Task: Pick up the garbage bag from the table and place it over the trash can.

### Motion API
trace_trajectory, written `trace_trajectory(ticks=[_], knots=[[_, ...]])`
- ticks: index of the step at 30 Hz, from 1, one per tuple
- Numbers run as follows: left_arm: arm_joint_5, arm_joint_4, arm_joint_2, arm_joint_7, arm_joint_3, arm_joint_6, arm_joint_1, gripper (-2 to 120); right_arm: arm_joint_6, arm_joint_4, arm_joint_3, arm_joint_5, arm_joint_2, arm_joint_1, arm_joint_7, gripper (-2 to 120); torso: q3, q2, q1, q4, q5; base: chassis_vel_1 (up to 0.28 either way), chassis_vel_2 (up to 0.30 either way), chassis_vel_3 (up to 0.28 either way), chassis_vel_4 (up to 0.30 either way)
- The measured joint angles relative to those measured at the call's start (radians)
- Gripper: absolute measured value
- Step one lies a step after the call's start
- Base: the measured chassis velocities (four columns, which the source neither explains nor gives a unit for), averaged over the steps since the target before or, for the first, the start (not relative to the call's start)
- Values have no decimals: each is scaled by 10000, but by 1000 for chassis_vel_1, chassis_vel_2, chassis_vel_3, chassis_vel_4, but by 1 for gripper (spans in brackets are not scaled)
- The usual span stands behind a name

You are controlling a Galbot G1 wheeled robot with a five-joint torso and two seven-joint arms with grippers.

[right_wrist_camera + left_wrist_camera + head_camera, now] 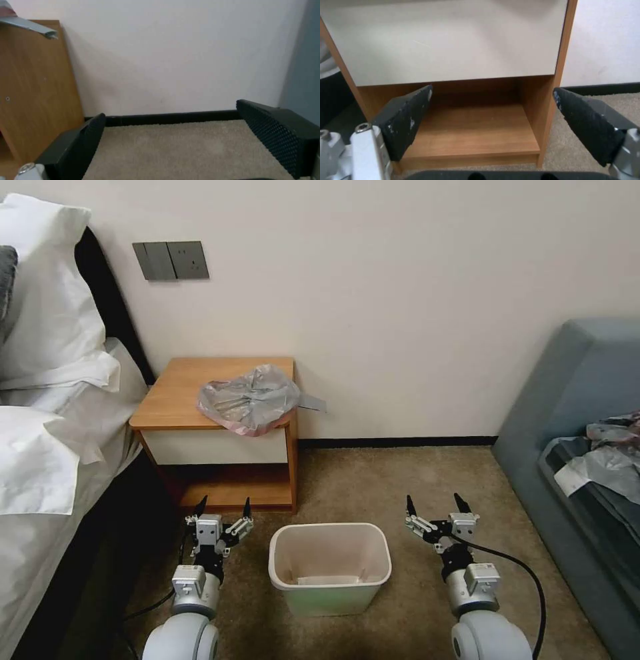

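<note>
The bed (47, 433), with white linen and pillows, stood along the robot's left side; a grey-blue sofa (587, 400) stood at the right, carrying crumpled plastic and dark cloth. Between them, against the wall, stood the bench (173, 397), an orange-brown nightstand with a white drawer front and a low open shelf. The trash can (329, 569) sat upright on the carpet (400, 480), in front of the bench's right corner and between the two arms; no bag lined it. The garbage bag (248, 398) lay crumpled on the right part of the bench top, its pinkish-red rim hanging over the front edge and a grey tail projecting past the right side. The left pincer (223, 508) was held low just before the shelf opening, left of the trash can, its fingers (407, 120) spread wide and holding nothing. The right pincer (435, 505) hung over bare carpet, right of the trash can, likewise wide and unloaded.
</note>
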Motion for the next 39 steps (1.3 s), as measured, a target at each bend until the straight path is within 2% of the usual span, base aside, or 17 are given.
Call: trace_trajectory(ticks=[36,37,39], knots=[[-25,0,1,0,-19,-1,2,93,10,11,0,-5,9,-15,0,100,0,0,0,0,0,0,0,0,0],[-111,-20,13,3,-84,-24,8,98,61,101,4,-33,43,-95,-8,100,0,-1,0,1,0,0,0,0,0],[-188,-49,21,9,-139,-46,20,99,218,342,17,-104,124,-328,-55,100,1,0,0,4,2,0,0,0,0]])
